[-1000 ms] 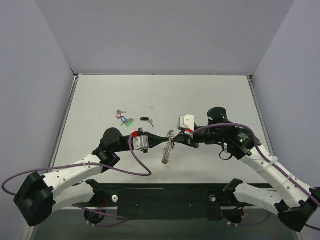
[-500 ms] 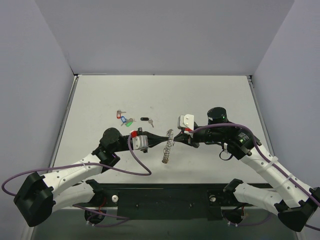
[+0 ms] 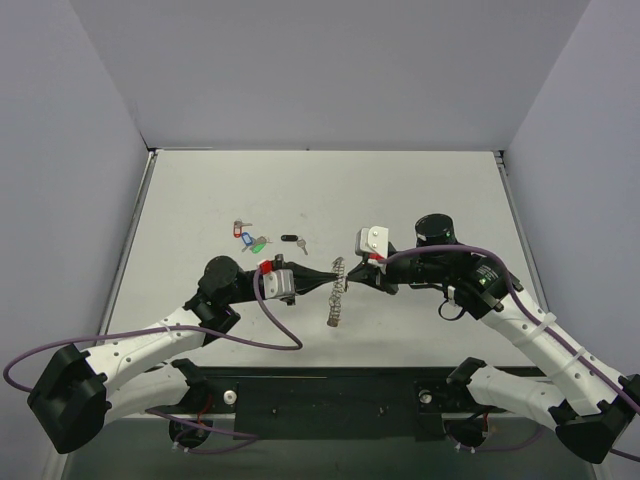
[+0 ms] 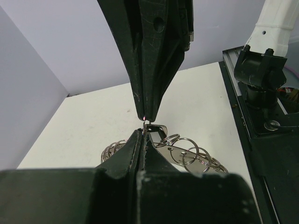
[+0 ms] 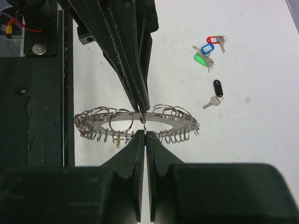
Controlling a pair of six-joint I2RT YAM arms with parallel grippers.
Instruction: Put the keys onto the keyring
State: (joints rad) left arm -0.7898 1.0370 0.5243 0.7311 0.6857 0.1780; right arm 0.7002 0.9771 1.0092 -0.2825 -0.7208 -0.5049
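Above table [image 3: 420,190], left gripper [image 3: 328,283] and right gripper [image 3: 352,280] pinch the keyring [image 3: 334,310].

Left arm [image 3: 150,345] and right arm [image 3: 545,345] alike: white shells between round black joints. Purple cable [image 3: 270,335] looped loose from each base and run along the links toward the gripper. Just behind the left gripper [image 3: 328,281], a grey camera block [image 3: 279,285] with a red patch. Behind the right gripper [image 3: 355,279], a paler block [image 3: 373,242] with a red tab. Black tapered fingers [image 5: 128,154], scratched and scuffed. Farthest back from both, a black base plate [image 3: 330,395].
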